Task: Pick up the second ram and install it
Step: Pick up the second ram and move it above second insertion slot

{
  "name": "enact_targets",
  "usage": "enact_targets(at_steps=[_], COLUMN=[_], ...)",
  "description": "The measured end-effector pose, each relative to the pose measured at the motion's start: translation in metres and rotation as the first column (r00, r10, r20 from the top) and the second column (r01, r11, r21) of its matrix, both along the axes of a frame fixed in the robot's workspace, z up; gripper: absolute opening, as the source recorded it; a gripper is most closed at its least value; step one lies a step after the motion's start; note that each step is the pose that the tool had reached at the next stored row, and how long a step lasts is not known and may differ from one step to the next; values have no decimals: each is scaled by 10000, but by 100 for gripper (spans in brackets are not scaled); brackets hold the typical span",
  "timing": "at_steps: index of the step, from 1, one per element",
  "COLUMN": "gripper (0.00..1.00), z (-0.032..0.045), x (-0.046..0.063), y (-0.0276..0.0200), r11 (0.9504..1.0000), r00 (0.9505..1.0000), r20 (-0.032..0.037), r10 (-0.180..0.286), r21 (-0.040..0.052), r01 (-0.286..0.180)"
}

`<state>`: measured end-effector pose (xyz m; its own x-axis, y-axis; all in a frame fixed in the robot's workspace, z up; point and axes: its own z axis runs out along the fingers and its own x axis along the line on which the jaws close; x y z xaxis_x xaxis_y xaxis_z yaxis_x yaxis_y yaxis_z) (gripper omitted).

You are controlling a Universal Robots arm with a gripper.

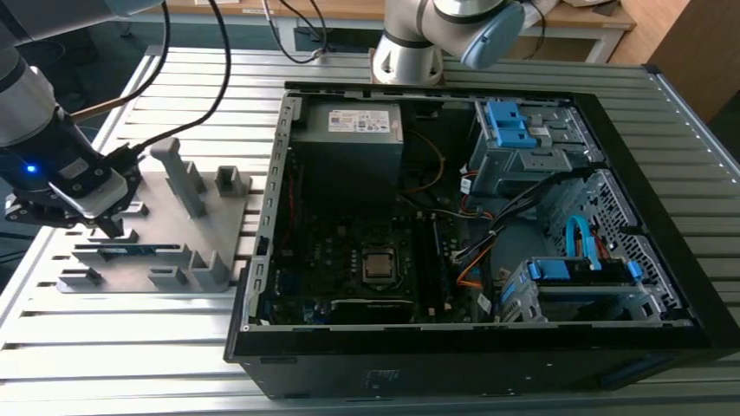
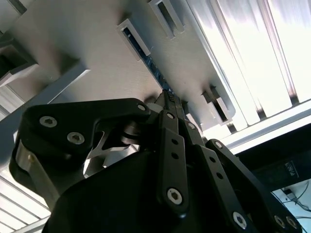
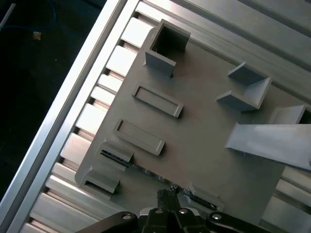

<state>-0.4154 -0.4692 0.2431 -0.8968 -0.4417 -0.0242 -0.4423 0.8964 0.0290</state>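
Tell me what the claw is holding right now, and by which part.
Cannot be told. The claw sits about midway along the second ram, which rests in the grey fixture.

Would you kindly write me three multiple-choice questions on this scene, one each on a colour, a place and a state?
1. What colour are the drive-bay clips in the computer case?
A. red
B. blue
C. yellow

2. Where is the end effector?
A. inside the computer case
B. past the case, at the exterior view's right
C. over the grey fixture plate

3. How does the second ram sit?
A. in the fixture plate's holders
B. slotted inside the case
C. loose on the table

Answers:
1. B, the clips show blue.
2. C, it hangs over the plate at the exterior view's left.
3. A, the second wrist view shows it lying in the holders.
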Motion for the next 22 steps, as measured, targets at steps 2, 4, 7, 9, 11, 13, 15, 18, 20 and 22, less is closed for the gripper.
enact_targets(at_steps=[2, 4, 7, 9, 11, 13, 15, 18, 20, 22], gripper=[10, 10, 10, 10, 10, 10, 10, 10, 10, 10], z=[0, 0, 0, 0, 0, 0, 0, 0, 0, 0], x=[0, 0, 0, 0, 0, 0, 0, 0, 0, 0], y=[0, 0, 0, 0, 0, 0, 0, 0, 0, 0], r11=[9999, 9995, 9985, 9975, 9964, 9950, 9933, 9906, 9886, 9863], r00=[9999, 9995, 9985, 9975, 9964, 9950, 9933, 9906, 9886, 9863], r20=[0, 0, 1, 0, 0, 0, 1, 0, 0, 0], r10=[162, 316, 545, 702, 852, 1001, 1153, 1366, 1506, 1647], r21=[0, 0, 0, 0, 0, 0, 0, 0, 0, 0], r01=[-162, -316, -545, -702, -852, -1001, -1153, -1366, -1506, -1647])
